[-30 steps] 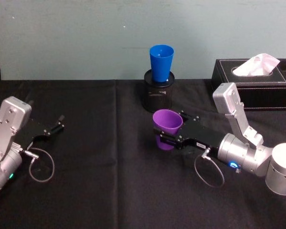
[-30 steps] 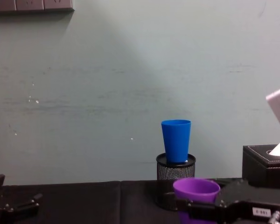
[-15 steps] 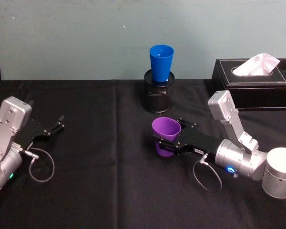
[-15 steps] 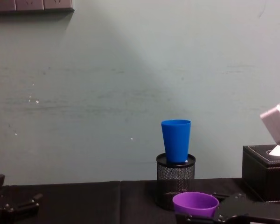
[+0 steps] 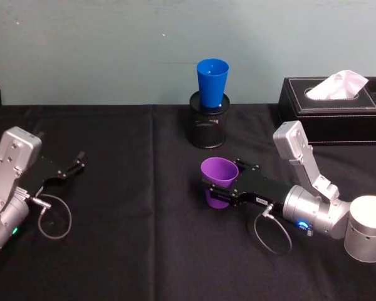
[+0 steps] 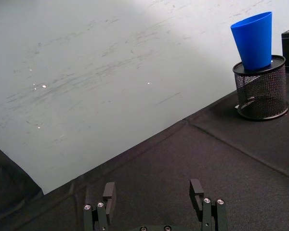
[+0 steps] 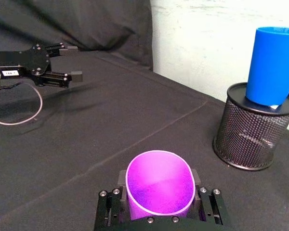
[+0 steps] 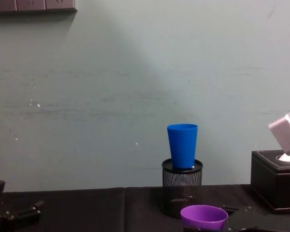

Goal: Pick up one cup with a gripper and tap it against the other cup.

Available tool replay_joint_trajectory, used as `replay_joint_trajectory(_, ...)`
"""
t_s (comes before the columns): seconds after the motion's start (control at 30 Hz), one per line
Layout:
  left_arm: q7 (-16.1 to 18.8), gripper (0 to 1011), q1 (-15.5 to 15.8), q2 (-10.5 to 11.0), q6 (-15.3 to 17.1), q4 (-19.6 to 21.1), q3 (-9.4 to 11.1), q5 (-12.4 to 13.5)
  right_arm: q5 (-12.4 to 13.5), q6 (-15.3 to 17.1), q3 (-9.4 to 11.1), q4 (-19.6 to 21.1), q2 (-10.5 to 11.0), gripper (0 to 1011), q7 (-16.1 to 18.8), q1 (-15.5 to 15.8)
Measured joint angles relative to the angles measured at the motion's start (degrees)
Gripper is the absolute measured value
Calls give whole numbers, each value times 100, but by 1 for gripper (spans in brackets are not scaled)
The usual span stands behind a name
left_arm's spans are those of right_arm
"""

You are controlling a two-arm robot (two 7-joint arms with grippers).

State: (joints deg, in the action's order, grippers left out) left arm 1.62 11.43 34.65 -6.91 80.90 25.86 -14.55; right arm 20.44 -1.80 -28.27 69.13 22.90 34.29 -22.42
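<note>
Right now we see the right gripper (image 5: 214, 186) low over the black tablecloth (image 5: 131, 251), its flat black fingers (image 7: 109, 210) pressed against either side of the purple cup (image 5: 219, 181), one at each wall with the cup pinched between them. The cup stands upright, mouth up, near the middle of the table and in front of the black mesh pen holder (image 5: 208, 126), well apart from it. We cannot tell whether its base rests on the cloth. The blue cup (image 5: 212, 81) sits upright on the top of that holder, touching nothing else. To the right of the holder stands a black tissue box (image 5: 338, 110). At the table's left side the left gripper (image 5: 74, 165) rests idle, its fingers (image 6: 109, 193) spread apart and holding nothing.
</note>
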Motion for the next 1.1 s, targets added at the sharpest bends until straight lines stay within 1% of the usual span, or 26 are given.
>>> replay_joint_trajectory(0.37, 0, 1000, 0, 0, 0, 0, 0, 0, 8, 6, 3, -7, 0, 733, 7, -4)
replay_joint_trajectory(0.4, 0, 1000, 0, 0, 0, 0, 0, 0, 8, 5, 2, -6, 0, 765, 7, -4)
replay_joint_trajectory(0.53, 0, 1000, 0, 0, 0, 0, 0, 0, 7, 2, 1, -5, 0, 837, 7, -6)
replay_joint_trajectory(0.57, 0, 1000, 0, 0, 0, 0, 0, 0, 7, 2, 1, -5, 0, 876, 7, -6)
replay_joint_trajectory(0.6, 0, 1000, 0, 0, 0, 0, 0, 0, 6, 1, 1, -5, 0, 885, 7, -7)
replay_joint_trajectory(0.63, 0, 1000, 0, 0, 0, 0, 0, 0, 6, 0, 1, -4, 0, 925, 7, -7)
replay_joint_trajectory(0.73, 0, 1000, 0, -1, 0, 0, 0, 0, 6, -2, 1, -3, 0, 1003, 7, -7)
replay_joint_trajectory(1.03, 0, 1000, 0, 0, 0, 0, 0, 0, 6, -6, 1, 1, 0, 1003, 6, -7)
replay_joint_trajectory(1.1, 0, 1000, 0, 0, 0, 0, 0, 0, 4, -81, 8, 54, 5, 1003, 4, 8)
